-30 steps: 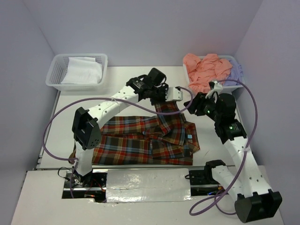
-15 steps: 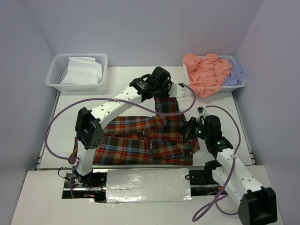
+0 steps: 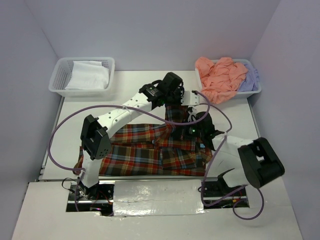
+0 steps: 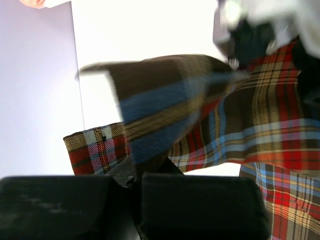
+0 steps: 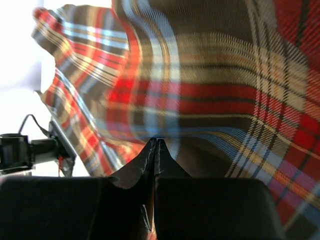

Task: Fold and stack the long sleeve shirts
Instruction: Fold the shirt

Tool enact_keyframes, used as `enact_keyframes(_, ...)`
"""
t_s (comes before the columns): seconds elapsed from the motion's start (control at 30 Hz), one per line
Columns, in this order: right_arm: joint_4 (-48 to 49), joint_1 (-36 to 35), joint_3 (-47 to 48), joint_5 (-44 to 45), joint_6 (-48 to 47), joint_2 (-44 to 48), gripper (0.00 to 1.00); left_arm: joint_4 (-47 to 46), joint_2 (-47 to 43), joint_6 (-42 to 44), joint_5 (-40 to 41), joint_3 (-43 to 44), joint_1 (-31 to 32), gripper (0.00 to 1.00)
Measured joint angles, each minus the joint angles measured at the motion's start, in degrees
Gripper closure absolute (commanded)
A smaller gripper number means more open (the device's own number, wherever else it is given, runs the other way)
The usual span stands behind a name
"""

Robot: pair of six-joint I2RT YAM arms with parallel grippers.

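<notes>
The plaid long sleeve shirt (image 3: 145,152) lies spread across the table's near middle. One sleeve (image 3: 178,114) rises from it toward the back. My left gripper (image 3: 176,101) is shut on that sleeve; in the left wrist view the cloth (image 4: 160,107) comes straight out of the gripper (image 4: 134,172), and the cuff (image 4: 92,147) hangs beside it. My right gripper (image 3: 193,129) is over the shirt's right part near the collar. Its jaws are shut, tips (image 5: 156,142) together against the plaid cloth (image 5: 210,85), with nothing visibly between them. The salmon-pink shirt (image 3: 219,76) and the lavender shirt (image 3: 250,78) lie heaped at the back right.
A white lattice basket (image 3: 257,92) at the back right holds the pink and lavender shirts. Another white basket (image 3: 59,86) at the back left holds white cloth (image 3: 90,75). Purple cables loop beside both arms. Walls close in the left, back and right.
My right arm swung from beside the back right basket down and left onto the plaid shirt, and its jaws shut on the way. The left gripper shifted slightly back, still holding the sleeve.
</notes>
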State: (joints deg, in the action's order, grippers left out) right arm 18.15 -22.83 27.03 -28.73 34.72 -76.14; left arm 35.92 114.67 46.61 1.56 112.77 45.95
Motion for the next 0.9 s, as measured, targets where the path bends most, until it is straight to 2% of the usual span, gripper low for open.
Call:
enact_keyframes(0.13,2.2,-1.9,0.8,1.0,-0.3,-6.0,1.00,0.1,0.0,-0.2,-0.3,-0.1,0.0,0.97)
enact_keyframes(0.4,-0.6,-3.3,6.6,10.4,-2.8,-12.4,1.00,2.6,0.0,-2.1,-2.8,-0.1,0.0,0.97)
enact_keyframes(0.47,-2.6,-3.3,6.5,11.8,-4.0,-11.1,0.94,4.3,0.0,-2.5,-3.7,0.0,0.0,0.97)
enact_keyframes(0.57,-6.2,-3.3,5.0,12.8,-5.8,-5.0,0.80,7.2,0.0,-3.5,-4.9,-0.1,0.0,0.97)
enact_keyframes(0.67,-11.6,-2.6,3.9,13.1,-7.7,6.3,0.71,9.6,0.0,-3.6,-5.3,-0.1,0.1,0.95)
enact_keyframes(0.77,-16.4,-0.1,4.3,12.2,-9.7,18.0,0.67,11.7,0.0,-3.6,-5.5,-0.2,0.9,0.92)
enact_keyframes(0.9,-29.2,5.0,5.1,13.0,-11.9,27.0,0.64,12.2,0.0,-4.9,-7.3,-1.3,3.1,0.90)
